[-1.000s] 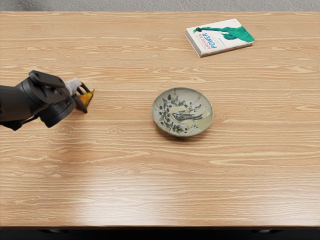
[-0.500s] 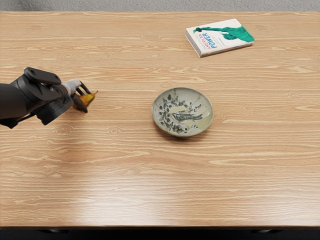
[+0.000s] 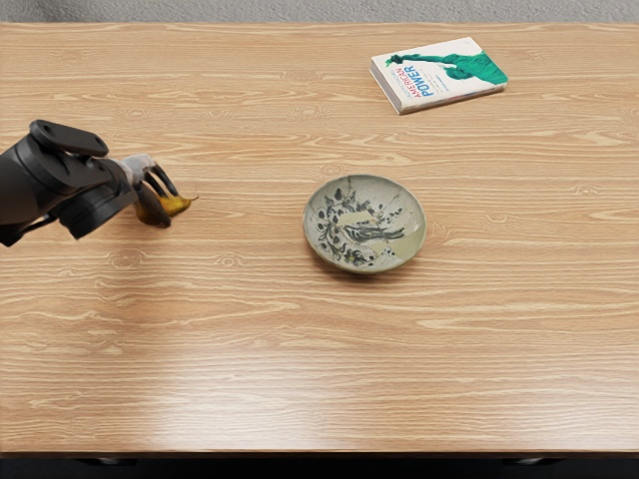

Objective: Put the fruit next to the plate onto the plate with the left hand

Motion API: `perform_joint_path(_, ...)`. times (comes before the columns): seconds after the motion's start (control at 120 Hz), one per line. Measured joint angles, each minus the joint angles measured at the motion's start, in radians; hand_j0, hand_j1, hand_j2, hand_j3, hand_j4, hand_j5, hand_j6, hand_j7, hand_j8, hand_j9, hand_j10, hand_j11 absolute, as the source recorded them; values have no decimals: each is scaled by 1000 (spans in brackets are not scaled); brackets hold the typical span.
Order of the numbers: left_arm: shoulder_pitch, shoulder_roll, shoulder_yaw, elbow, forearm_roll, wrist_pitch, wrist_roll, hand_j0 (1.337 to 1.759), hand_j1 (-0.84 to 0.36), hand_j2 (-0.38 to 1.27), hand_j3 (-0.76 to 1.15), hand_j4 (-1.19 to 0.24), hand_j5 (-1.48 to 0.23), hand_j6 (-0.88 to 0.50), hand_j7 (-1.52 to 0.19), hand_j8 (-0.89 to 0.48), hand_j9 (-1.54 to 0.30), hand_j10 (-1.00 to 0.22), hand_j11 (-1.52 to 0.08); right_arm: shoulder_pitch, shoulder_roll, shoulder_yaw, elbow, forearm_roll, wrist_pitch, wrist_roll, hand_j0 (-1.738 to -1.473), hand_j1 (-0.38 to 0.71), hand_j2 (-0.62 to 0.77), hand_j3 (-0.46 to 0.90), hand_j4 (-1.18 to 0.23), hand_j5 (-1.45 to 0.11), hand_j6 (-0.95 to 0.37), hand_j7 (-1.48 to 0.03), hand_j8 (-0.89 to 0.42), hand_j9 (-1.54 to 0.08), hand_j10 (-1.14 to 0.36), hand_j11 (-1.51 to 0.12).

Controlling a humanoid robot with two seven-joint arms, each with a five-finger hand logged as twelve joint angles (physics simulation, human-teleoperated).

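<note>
A small yellow-orange fruit (image 3: 177, 206) lies low over the table at the left, well to the left of the plate. My left hand (image 3: 155, 196) comes in from the left edge. Its dark fingers (image 3: 163, 183) curl over the fruit's left end and the thumb sits on the near side, so the hand is shut on the fruit. The fruit's right tip sticks out free. The round patterned plate (image 3: 364, 222) stands in the middle of the table with nothing on it. The right arm is out of view.
A book (image 3: 437, 73) with a green and white cover lies at the back right. The wooden table (image 3: 319, 349) runs across the whole view, its front edge near the bottom.
The left forearm has swung back toward the left edge and the wrist has turned. The fruit has tipped from a steeper tilt to nearly flat and shows more.
</note>
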Motion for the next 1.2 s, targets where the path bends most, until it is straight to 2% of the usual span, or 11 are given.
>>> perform_joint_path(0.058,0,0,1,-4,-1,-9,1,1652,-385,559,6,-706,-1074,-548,-991,-487,-1052,-611,-1059,0,0,0,0,0,0,0,-1658,-339,-2,0,-8,-11,-8,-11,-8,-11,-8,-11)
perform_joint_path(0.192,-13,6,1,-14,-4,-21,2,1650,-401,601,3,-770,-1134,-488,-1083,-452,-1110,-590,-1116,0,0,0,0,0,0,0,-1658,-339,-2,0,-8,-11,-8,-11,-8,-11,-8,-11)
perform_joint_path(0.333,-74,29,-3,-39,-4,-76,2,1651,-375,531,1,-806,-1165,-500,-1139,-442,-1121,-592,-1135,0,0,0,0,0,0,0,-1658,-339,-2,0,-8,-11,-8,-11,-8,-11,-8,-11)
perform_joint_path(0.35,-80,32,-4,-41,-4,-85,2,1651,-383,578,1,-808,-1169,-495,-1144,-438,-1121,-594,-1136,0,0,0,0,0,0,0,-1658,-339,-2,0,-8,-11,-8,-11,-8,-11,-8,-11)
perform_joint_path(0.425,-109,56,-13,-54,-4,-129,2,1652,-386,573,1,-822,-1172,-521,-1151,-456,-1128,-567,-1143,0,0,0,0,0,0,0,-1658,-339,-2,0,-8,-11,-8,-11,-8,-11,-8,-11)
perform_joint_path(0.608,-176,89,-94,-66,-8,-251,3,1651,-456,711,0,-835,-1187,-540,-1178,-411,-1155,-525,-1148,0,0,0,0,0,0,0,-1658,-339,-2,0,-8,-10,-8,-10,-8,-10,-8,-10)
perform_joint_path(0.733,-171,77,-184,-60,-6,-286,1,1652,-379,541,0,-847,-1176,-572,-1169,-442,-1153,-559,-1153,0,0,0,0,0,0,0,-1658,-339,-2,0,-8,-11,-8,-11,-8,-11,-8,-11)
perform_joint_path(0.883,-148,74,-392,-35,75,-296,1,1653,-381,604,0,-857,-1163,-646,-1154,-452,-1143,-580,-1154,0,0,0,0,0,0,0,-1658,-339,-2,0,-8,-11,-8,-11,-8,-11,-8,-11)
perform_joint_path(1.017,-140,41,-541,-29,139,-299,1,1654,-348,524,0,-865,-1150,-695,-1142,-462,-1138,-578,-1156,0,0,0,0,0,0,0,-1658,-339,-2,0,-8,-11,-8,-11,-8,-11,-8,-11)
perform_joint_path(1.2,-120,28,-625,-28,177,-301,1,1654,-304,414,0,-863,-1157,-743,-1154,-488,-1126,-607,-1155,0,0,0,0,0,0,0,-1658,-339,-2,0,-8,-11,-8,-11,-8,-11,-8,-11)
